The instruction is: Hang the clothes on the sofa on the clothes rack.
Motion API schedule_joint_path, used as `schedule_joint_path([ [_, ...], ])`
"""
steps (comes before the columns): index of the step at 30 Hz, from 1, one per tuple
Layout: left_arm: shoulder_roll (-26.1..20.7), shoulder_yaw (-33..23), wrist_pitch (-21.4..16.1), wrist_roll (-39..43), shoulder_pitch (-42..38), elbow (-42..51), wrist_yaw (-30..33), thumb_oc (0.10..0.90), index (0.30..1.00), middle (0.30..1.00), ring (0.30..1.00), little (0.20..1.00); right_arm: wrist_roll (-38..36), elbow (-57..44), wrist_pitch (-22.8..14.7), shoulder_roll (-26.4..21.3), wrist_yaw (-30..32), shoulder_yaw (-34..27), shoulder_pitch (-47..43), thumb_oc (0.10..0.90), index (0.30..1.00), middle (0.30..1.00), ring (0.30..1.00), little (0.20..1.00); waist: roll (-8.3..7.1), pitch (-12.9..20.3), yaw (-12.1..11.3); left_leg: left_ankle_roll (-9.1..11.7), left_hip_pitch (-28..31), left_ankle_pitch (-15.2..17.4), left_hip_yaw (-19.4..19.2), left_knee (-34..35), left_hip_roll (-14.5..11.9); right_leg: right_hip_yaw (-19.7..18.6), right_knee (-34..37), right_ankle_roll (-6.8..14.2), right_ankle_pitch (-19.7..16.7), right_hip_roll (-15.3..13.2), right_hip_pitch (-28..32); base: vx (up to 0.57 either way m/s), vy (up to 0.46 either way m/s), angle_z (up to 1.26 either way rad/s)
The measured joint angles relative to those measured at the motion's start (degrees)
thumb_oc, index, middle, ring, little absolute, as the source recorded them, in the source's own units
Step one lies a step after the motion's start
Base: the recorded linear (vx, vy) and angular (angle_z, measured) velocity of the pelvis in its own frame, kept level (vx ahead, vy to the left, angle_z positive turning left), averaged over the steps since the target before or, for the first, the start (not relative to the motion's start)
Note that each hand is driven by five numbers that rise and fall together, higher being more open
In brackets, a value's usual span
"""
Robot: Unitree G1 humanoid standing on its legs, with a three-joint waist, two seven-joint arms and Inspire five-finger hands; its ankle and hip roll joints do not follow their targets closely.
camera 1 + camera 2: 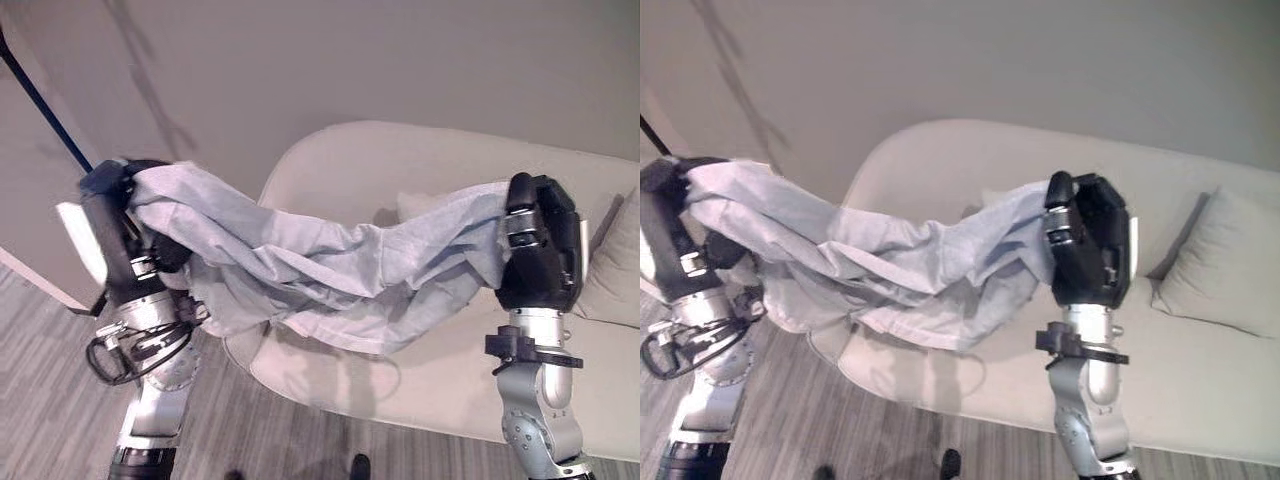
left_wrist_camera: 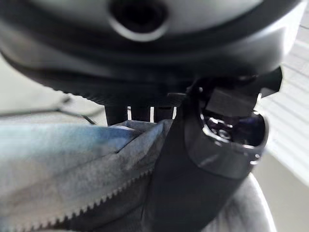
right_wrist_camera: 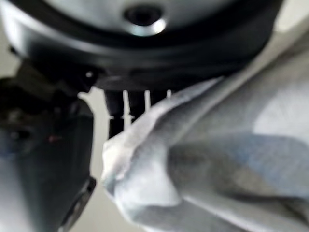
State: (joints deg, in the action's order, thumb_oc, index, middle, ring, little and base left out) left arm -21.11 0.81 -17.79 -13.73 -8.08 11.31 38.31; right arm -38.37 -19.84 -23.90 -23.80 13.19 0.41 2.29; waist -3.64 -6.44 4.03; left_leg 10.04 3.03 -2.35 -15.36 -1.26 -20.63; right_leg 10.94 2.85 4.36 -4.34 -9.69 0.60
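Garment stretched between both hands: a pale blue-grey, crumpled cloth garment [image 1: 320,270] spans the middle of the left eye view, raised above a cream, rounded upholstered sofa [image 1: 420,160]. Left hand [image 1: 112,215] at centre left, fingers curled round one end of the cloth. Right hand [image 1: 540,245] at centre right, thumb side to the camera, fingers curled over the other end. Garment sags between them, its lower fold hanging in front of the sofa's seat edge. Grey wood-pattern floor [image 1: 60,400] at lower left; plain beige wall [image 1: 350,60] across the top.

Right eye view: same layout, right hand [image 1: 1090,245] near centre. A cream square cushion [image 1: 1220,265] sits on the sofa at centre right, apart from the garment.

Left wrist view: dark fingers [image 2: 140,113] and thumb pinch the cloth; a toothed zip edge [image 2: 91,205] runs along the lower left.

Right wrist view: dark fingers [image 3: 120,113] close over a bunched fold of the pale cloth at centre.
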Motion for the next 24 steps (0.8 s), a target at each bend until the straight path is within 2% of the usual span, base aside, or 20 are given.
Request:
schedule_joint_path([
  [2, 0.0, 2.6, -0.6, -0.4, -3.1, 0.0, 0.0, 0.4, 0.3, 0.3, 0.3, 0.3, 0.0, -0.1, -0.9, -0.4, 0.6, -0.5, 0.1, 0.4, 0.3, 0.3, 0.3, 0.3, 1.34, 0.3, 0.3, 1.4, 0.1, -1.3, 0.4, 3.4, -1.5, 0.1, 0.8, 2.8, -1.7, -2.2, -0.2, 0.01, 0.331, 0.23],
  [3, 0.1, 4.4, -0.8, -0.5, -4.5, 0.0, 0.1, 0.4, 0.3, 0.3, 0.3, 0.3, 0.0, 0.0, -1.0, -0.5, 1.2, -0.9, 0.1, 0.4, 0.3, 0.3, 0.3, 0.3, 2.75, 0.6, 0.3, -0.4, -0.8, -3.0, 1.3, 4.1, -1.2, 0.4, 1.4, 5.1, -2.5, -2.6, -0.1, 0.06, 0.512, 0.05],
  [4, 0.4, 5.4, -1.2, -0.6, -4.8, -0.1, 0.1, 0.4, 0.3, 0.3, 0.3, 0.3, 0.2, 0.5, -1.1, -1.0, 1.2, -0.4, 0.2, 0.4, 0.3, 0.3, 0.3, 0.3, 4.26, 1.2, 0.2, 3.4, -1.1, -2.2, 2.8, 3.5, -1.1, 0.1, 1.7, 6.9, -3.2, -3.2, 0.0, 0.06, 0.516, 0.13],
  [5, -0.3, 6.0, -1.9, -1.0, -4.6, -0.6, 0.2, 0.4, 0.3, 0.3, 0.3, 0.3, 0.9, 1.5, -1.2, 3.1, 1.5, 1.4, 1.9, 0.4, 0.3, 0.3, 0.3, 0.3, 0.08, 1.9, 0.2, 4.4, -0.9, -2.3, 3.2, 3.3, 3.0, -0.2, 1.8, 7.8, -4.3, -7.1, 0.0, 0.06, 0.602, 0.19],
  [7, -0.9, 7.4, -1.9, -0.6, -4.2, -4.5, 1.4, 0.4, 0.3, 0.3, 0.3, 0.3, 2.7, 2.8, -0.4, 4.8, 0.9, 4.5, 6.8, 0.4, 0.3, 0.3, 0.3, 0.3, -2.56, 2.8, -0.3, 1.8, -4.0, 1.2, 5.9, -0.9, 6.5, 1.2, -0.5, 4.3, -8.4, -10.2, -0.9, 0.0, 0.717, 0.48],
  [9, -2.8, 8.3, -1.7, 0.4, -3.5, -6.4, 2.4, 0.4, 0.3, 0.3, 0.3, 0.3, 3.4, 2.7, 0.4, 6.7, 1.0, 5.2, 8.1, 0.4, 0.3, 0.3, 0.3, 0.3, -4.53, 4.2, -1.4, 0.1, -6.5, 3.6, 6.5, -5.0, 9.1, -0.6, -0.7, 3.0, -12.5, -13.1, -1.1, -0.07, 0.746, 0.42],
  [11, -5.0, 9.8, -1.8, -0.5, -3.9, -6.8, 1.9, 0.4, 0.3, 0.3, 0.3, 0.3, 4.0, 0.7, 0.5, 7.4, 1.1, 3.8, 8.8, 0.4, 0.3, 0.3, 0.3, 0.3, -4.76, 4.3, -1.6, -4.9, -12.0, 7.3, 6.6, -11.2, 13.1, -0.7, -2.1, -0.2, -15.9, -17.3, -2.9, -0.11, 0.358, 0.41],
  [12, -6.1, 9.7, -1.8, -1.4, -3.5, -6.2, 1.9, 0.4, 0.3, 0.3, 0.3, 0.3, 4.2, 0.9, 0.4, 7.7, 1.4, 3.6, 7.7, 0.4, 0.3, 0.3, 0.3, 0.3, -4.82, 4.3, -1.9, -4.9, -12.7, 7.3, 5.7, -12.2, 14.7, -1.4, -2.2, 0.2, -20.7, -18.8, -5.8, -0.12, 0.301, -0.26],
  [13, -7.3, 8.9, -1.9, -2.2, -3.3, -5.8, 2.3, 0.4, 0.3, 0.3, 0.3, 0.3, 4.2, 1.5, 0.8, 8.2, 2.1, 4.4, 5.5, 0.4, 0.3, 0.3, 0.3, 0.3, -4.45, 4.0, -2.6, -5.4, -13.3, 7.0, 3.6, -11.8, 14.7, -1.7, -2.2, -2.2, -23.8, -19.4, -8.6, -0.07, 0.289, -0.44],
  [14, -8.0, 8.7, -1.8, -2.1, -3.4, -6.2, 2.4, 0.4, 0.3, 0.3, 0.3, 0.3, 4.2, 2.2, 0.8, 8.7, 2.2, 5.5, 4.9, 0.4, 0.3, 0.3, 0.3, 0.3, -4.34, 3.9, -2.1, -6.4, -13.3, 6.5, 3.3, -11.6, 15.8, -0.8, -3.1, 1.2, -20.9, -18.0, -8.9, -0.07, 0.53, -0.63],
  [15, -8.5, 7.8, -1.8, -2.1, -3.1, -6.3, 3.1, 0.4, 0.3, 0.3, 0.3, 0.3, 4.3, 2.2, 0.8, 9.8, 2.2, 7.8, 3.7, 0.4, 0.3, 0.3, 0.3, 0.3, -4.88, 3.7, -2.9, -7.7, -13.7, 7.0, 1.5, -12.3, 15.6, 2.9, -4.6, 4.1, -17.9, -14.9, -9.3, 0.01, 0.465, -0.54],
  [16, -8.3, 7.4, -1.8, -2.1, -3.2, -6.3, 3.6, 0.4, 0.3, 0.3, 0.3, 0.3, 4.5, 2.1, 0.9, 9.7, 1.6, 8.5, 2.8, 0.4, 0.3, 0.3, 0.3, 0.3, -5.1, 3.0, -2.9, -8.0, -13.3, 7.1, 0.6, -12.3, 16.1, 2.8, -4.9, 2.3, -19.3, -14.9, -9.7, 0.02, 0.331, -0.34],
  [17, -7.7, 7.7, -1.8, -2.1, -3.2, -6.3, 3.6, 0.4, 0.3, 0.3, 0.3, 0.3, 4.6, 2.1, 0.9, 9.6, 1.1, 8.3, 2.9, 0.4, 0.3, 0.3, 0.3, 0.3, -4.59, 2.7, -1.4, -9.2, -13.1, 6.6, 1.7, -11.6, 17.0, 0.5, -6.5, 1.4, -20.0, -15.0, -9.8, 0.04, 0.139, 0.17],
  [18, -6.6, 8.0, -1.8, -2.1, -3.1, -6.4, 3.5, 0.4, 0.3, 0.3, 0.3, 0.3, 4.6, 2.4, 0.9, 8.9, 1.1, 8.0, 2.9, 0.4, 0.3, 0.3, 0.3, 0.3, -2.72, 1.4, -0.4, -10.2, -11.4, 5.2, 3.1, -8.5, 16.0, -5.4, -12.0, 5.3, -8.8, -12.7, -11.7, 0.06, 0.1, 0.39],
  [19, -5.6, 8.2, -1.9, -2.1, -2.8, -6.4, 3.4, 0.4, 0.3, 0.3, 0.3, 0.3, 4.6, 2.5, 0.8, 7.3, 1.1, 7.6, 3.1, 0.4, 0.3, 0.3, 0.3, 0.3, -1.76, 1.3, -0.1, -11.1, -8.7, 2.7, 2.9, -2.4, 15.5, -9.9, -15.3, 6.8, -0.6, -5.8, -13.0, 0.07, 0.115, 0.13],
  [20, -5.5, 7.8, -1.9, -2.0, -2.7, -6.3, 3.0, 0.4, 0.3, 0.3, 0.3, 0.3, 4.6, 2.5, 0.8, 5.9, 1.0, 7.5, 3.3, 0.4, 0.3, 0.3, 0.3, 0.3, -1.51, 1.0, -0.5, -10.3, -7.2, 1.1, 2.9, 0.6, 15.5, -10.3, -19.7, 7.2, 3.6, -2.6, -14.8, 0.05, 0.056, -0.01],
  [21, -5.5, 7.6, -1.8, -1.9, -2.7, -6.3, 2.5, 0.4, 0.3, 0.3, 0.3, 0.3, 4.6, 2.3, 0.8, 4.8, 0.9, 7.5, 3.6, 0.4, 0.3, 0.3, 0.3, 0.3, -1.76, 1.2, -0.3, -10.4, -6.4, 0.2, 2.9, 2.4, 15.7, -10.5, -21.6, 6.2, 5.4, 0.3, -15.2, 0.01, 0.006, 0.06],
  [22, -5.5, 7.2, -1.8, -1.8, -2.7, -6.1, 2.0, 0.4, 0.3, 0.3, 0.3, 0.3, 4.9, 2.3, 0.7, 3.3, 0.8, 7.5, 4.0, 0.4, 0.3, 0.3, 0.3, 0.3, -3.22, 1.9, 0.1, -10.3, -5.5, -0.6, 2.9, 4.3, 16.8, -7.3, -23.1, 3.8, 7.7, 4.0, -15.3, 0.2, -0.123, 0.05],
  [23, -3.9, 7.1, -1.7, -1.5, -2.6, -6.1, 1.4, 0.4, 0.3, 0.3, 0.3, 0.3, 5.8, 2.2, 0.6, 1.7, 0.5, 7.1, 3.5, 0.4, 0.3, 0.3, 0.3, 0.3, -4.16, 2.1, -0.1, -9.3, -5.3, -0.8, 2.3, 4.5, 17.6, -3.3, -18.5, -2.6, 9.9, 6.7, -12.9, 0.23, -0.151, -0.02],
  [24, -3.1, 7.0, -1.7, -1.5, -2.6, -6.1, 0.1, 0.4, 0.3, 0.3, 0.3, 0.3, 5.6, 2.8, 0.6, 1.8, 0.1, 7.0, 3.6, 0.4, 0.3, 0.3, 0.3, 0.3, -4.09, 1.9, 0.0, -8.5, -5.2, -0.1, 2.5, 3.5, 17.3, -3.9, -18.2, -2.9, 11.0, 7.2, -12.1, 0.25, -0.19, -0.12],
])
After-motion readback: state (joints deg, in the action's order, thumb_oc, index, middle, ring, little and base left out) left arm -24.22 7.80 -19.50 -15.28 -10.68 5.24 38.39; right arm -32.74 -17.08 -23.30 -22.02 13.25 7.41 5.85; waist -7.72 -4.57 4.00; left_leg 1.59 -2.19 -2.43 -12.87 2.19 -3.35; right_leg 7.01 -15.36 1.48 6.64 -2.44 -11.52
